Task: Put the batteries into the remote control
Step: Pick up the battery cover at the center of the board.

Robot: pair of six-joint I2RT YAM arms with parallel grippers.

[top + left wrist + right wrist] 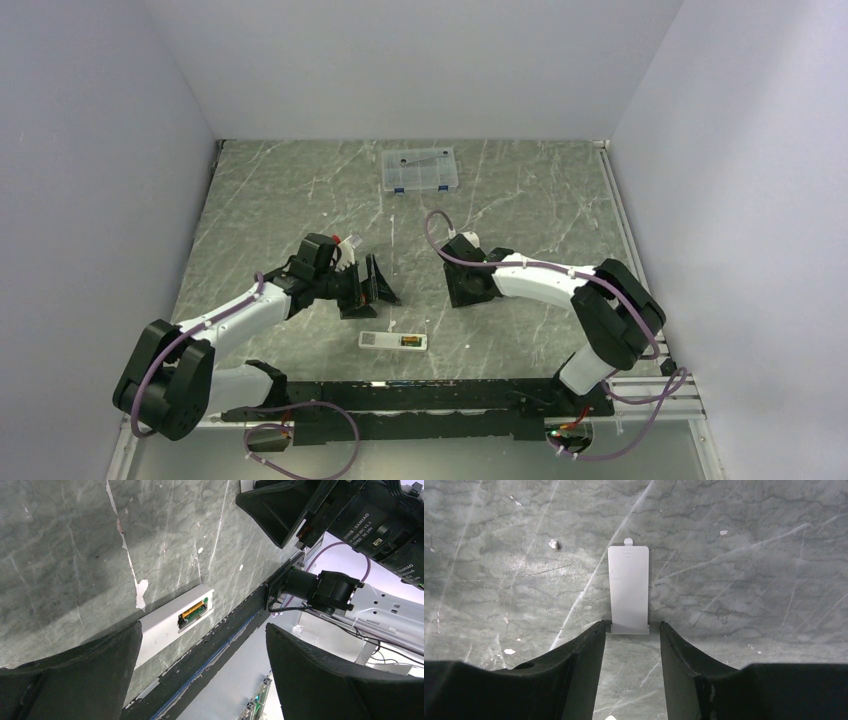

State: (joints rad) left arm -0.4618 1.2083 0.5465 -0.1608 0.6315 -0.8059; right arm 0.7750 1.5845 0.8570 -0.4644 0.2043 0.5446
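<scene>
On marbled grey tabletop point(520, 200), white walls point(400, 60): left jaws apart; right jaws apart astride cover point(628, 590).

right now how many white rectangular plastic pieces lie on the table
2: white remote control near the front edge; small flat cover at the right gripper's fingertips. More may be hidden.

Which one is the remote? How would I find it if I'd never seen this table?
Look at the grey marbled table and find the black rail along its near edge. Just beyond the rail's middle lies the slim white bar-shaped remote control. Unlike the clear plastic box at the far side, it has an open slot showing a copper-orange battery.
</scene>
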